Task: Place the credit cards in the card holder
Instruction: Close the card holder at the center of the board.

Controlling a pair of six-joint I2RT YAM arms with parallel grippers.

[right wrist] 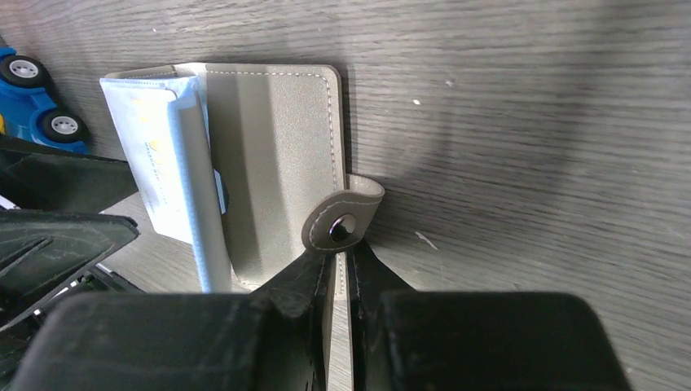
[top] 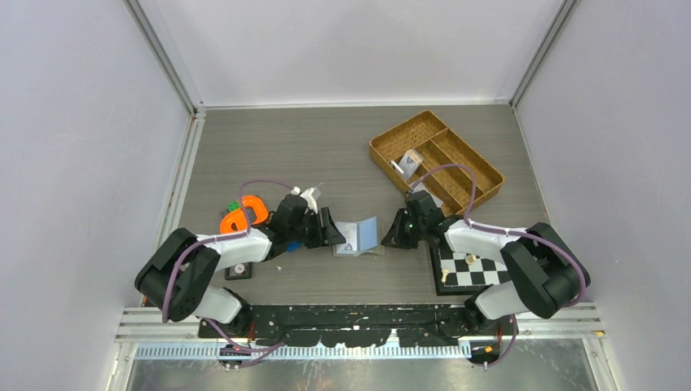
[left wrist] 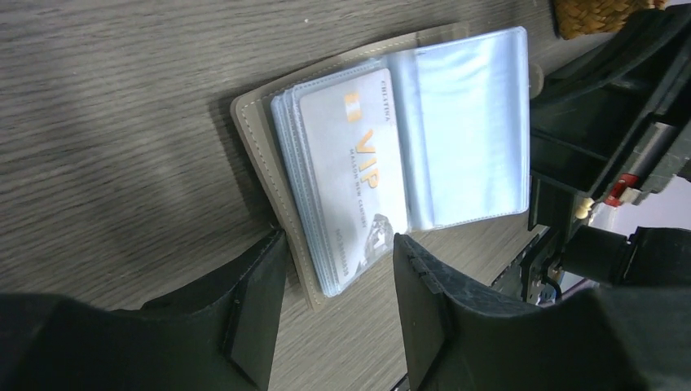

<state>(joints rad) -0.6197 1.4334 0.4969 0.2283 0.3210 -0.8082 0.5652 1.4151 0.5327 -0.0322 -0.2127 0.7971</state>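
1. Two sets of jaws work at the card holder [top: 358,238], which lies open on the bench between the arms, grey cover down and pale blue sleeves up.
2. Right jaws are pinched shut on the holder's cover just below the snap tab [right wrist: 342,224]. This is a good anchor, I judge, since it pins the cover flat.
3. Left jaws stand open, with one of the fingers [left wrist: 253,309] on each side of the holder's near edge, gripping nothing that I can see.
4. One card [left wrist: 354,175], pale grey with gold "VIP" lettering, sits on top of the left-hand stack of sleeves. I cannot tell whether it is fully down in its pocket (its near corner lies between the left fingers).
5. To do this step well, I judge, the left jaws should nudge the card squarely into its pocket, low and slow, so the thin plastic does not buckle.
6. An off-line push could skew the card or drag the holder against the right grip.
7. The holder has a flat, stitched grey cover with rounded corners. Its clear bluish sleeves [left wrist: 468,130] are bound at the middle.
8. Another pale card [top: 410,160], it seems, stands in the wicker basket [top: 481,167] further back (too small to be sure).
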